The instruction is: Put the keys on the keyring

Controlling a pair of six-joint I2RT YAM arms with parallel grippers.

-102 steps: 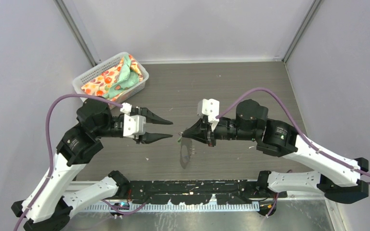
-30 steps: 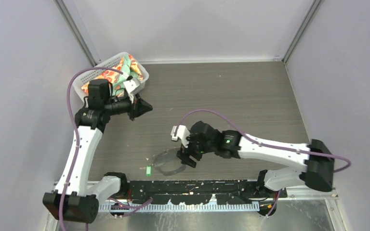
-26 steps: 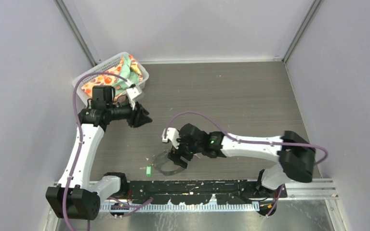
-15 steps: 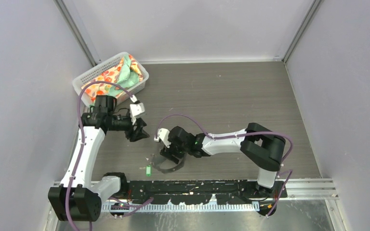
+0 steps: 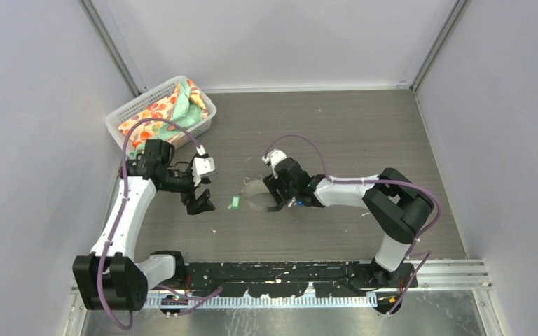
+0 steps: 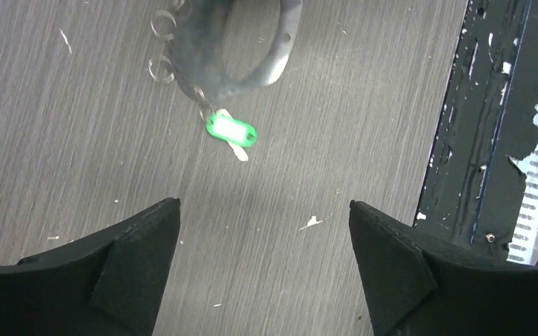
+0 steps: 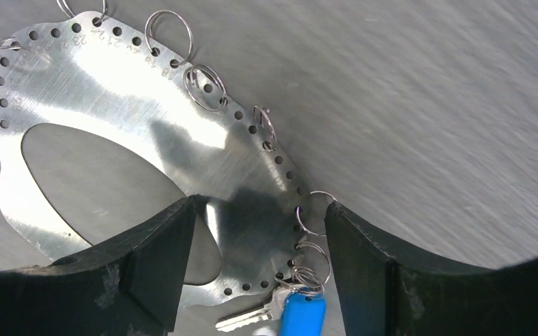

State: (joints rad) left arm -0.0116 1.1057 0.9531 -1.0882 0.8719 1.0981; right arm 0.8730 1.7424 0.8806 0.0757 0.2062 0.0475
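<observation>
From above, the left gripper (image 5: 200,202) hangs near the green key (image 5: 234,201). The right gripper (image 5: 272,197) stands over the keyring (image 5: 254,201) on the desk (image 5: 364,140).

Left wrist: jaws wide apart, with the green key (image 6: 231,131) ahead at the keyring's edge.

Right wrist: jaws apart, astride the keyring's band, with the blue key (image 7: 301,313) hooked on a small ring.

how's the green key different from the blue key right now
The green key has a green tag, the blue key a blue one. The green key lies ahead of the left gripper, whose fingers stand open; the blue key lies between the fingers of the right gripper. Both sit at the rim of the keyring.
</observation>
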